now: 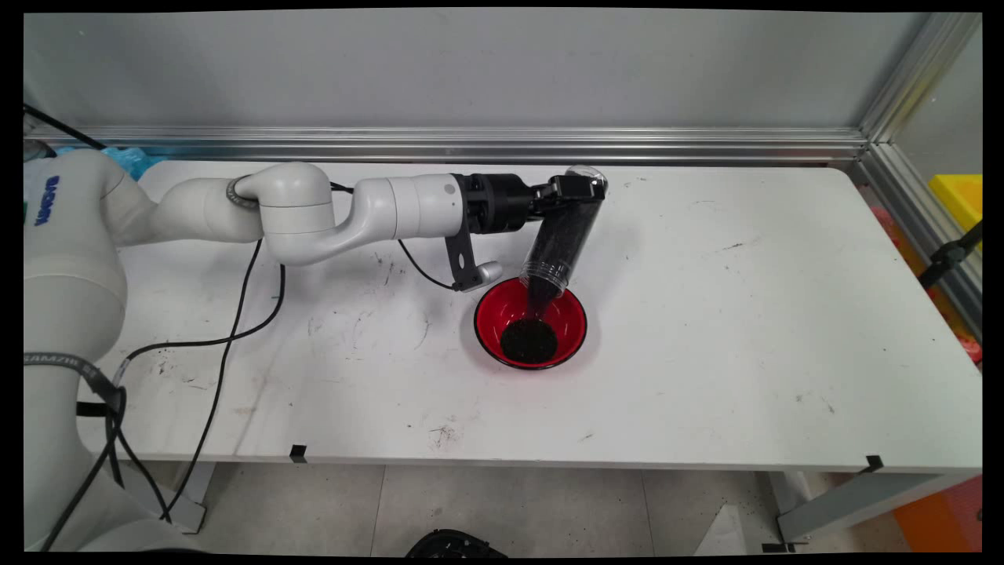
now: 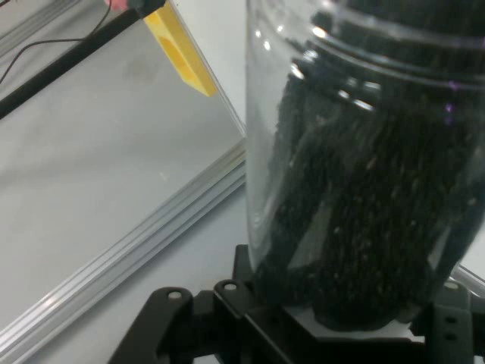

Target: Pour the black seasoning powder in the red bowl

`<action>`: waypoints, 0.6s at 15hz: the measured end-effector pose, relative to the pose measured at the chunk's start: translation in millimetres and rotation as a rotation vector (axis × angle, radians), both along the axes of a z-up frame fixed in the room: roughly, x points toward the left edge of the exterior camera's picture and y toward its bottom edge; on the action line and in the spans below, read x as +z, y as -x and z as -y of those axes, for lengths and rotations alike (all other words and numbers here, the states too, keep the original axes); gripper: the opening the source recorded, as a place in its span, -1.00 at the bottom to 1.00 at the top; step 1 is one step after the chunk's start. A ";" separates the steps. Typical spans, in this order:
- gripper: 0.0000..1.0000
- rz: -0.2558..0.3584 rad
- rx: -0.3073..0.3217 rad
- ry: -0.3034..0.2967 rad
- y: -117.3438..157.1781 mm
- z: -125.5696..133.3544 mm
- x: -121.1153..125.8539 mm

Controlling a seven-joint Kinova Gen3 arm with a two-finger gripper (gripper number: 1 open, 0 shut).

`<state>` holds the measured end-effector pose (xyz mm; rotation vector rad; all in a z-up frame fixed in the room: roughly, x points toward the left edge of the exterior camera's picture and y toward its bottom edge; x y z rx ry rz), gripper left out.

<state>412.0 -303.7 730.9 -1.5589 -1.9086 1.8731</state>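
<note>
My gripper (image 1: 579, 188) is shut on a clear plastic cup (image 1: 562, 239) near its base, holding it tipped mouth-down over a red bowl (image 1: 571, 314). Dark grains fill the cup and stream from its mouth into the bowl, where a black pile (image 1: 529, 340) lies on the bottom. In the hand view the cup (image 2: 356, 167) of dark grains fills about the right half of the picture, seated against the gripper's black linkage (image 2: 227, 318).
The white table (image 1: 745, 314) carries scuff marks. Black cables (image 1: 235, 314) hang from the arm over the table's left part. An aluminium rail (image 1: 471, 145) runs along the back, and a yellow box (image 1: 961, 196) stands beyond the right edge.
</note>
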 end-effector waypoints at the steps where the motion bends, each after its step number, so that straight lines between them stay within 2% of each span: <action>1: -1.00 0.000 -0.001 0.001 0.1 -0.2 0.0; 9: -1.00 0.002 -0.004 0.002 -1.6 -3.1 -0.6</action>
